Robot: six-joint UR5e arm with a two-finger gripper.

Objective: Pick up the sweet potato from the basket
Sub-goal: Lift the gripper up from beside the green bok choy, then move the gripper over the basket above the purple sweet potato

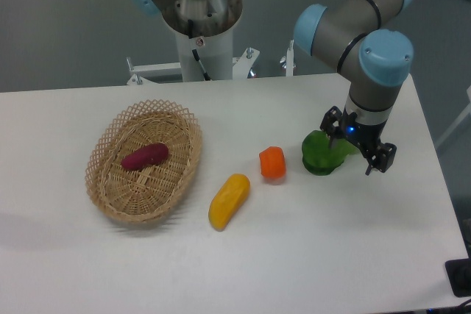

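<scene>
**Sweet potato lies in the basket; tool far off at the green vegetable**

The sweet potato (145,157), a small dark magenta piece with tapered ends, lies on the woven floor of the basket (103,190), a little above its middle and tilted so its right end sits higher in the view. The oval wicker basket stands on the left part of the white counter (243,270).

Just beside the basket's right rim, apart from it, a yellow elongated vegetable (228,200) lies slanted on the counter. Near its upper end stands a small orange pepper (272,162), and further right a green vegetable (322,154).

The tool (355,151) hangs from the grey and blue arm at the right side of the counter, well apart from the basket. Its dark fingers (382,158) are spread, with the right edge of the green vegetable next to or between them; whether they touch it cannot be told. Nothing is pinched.
</scene>
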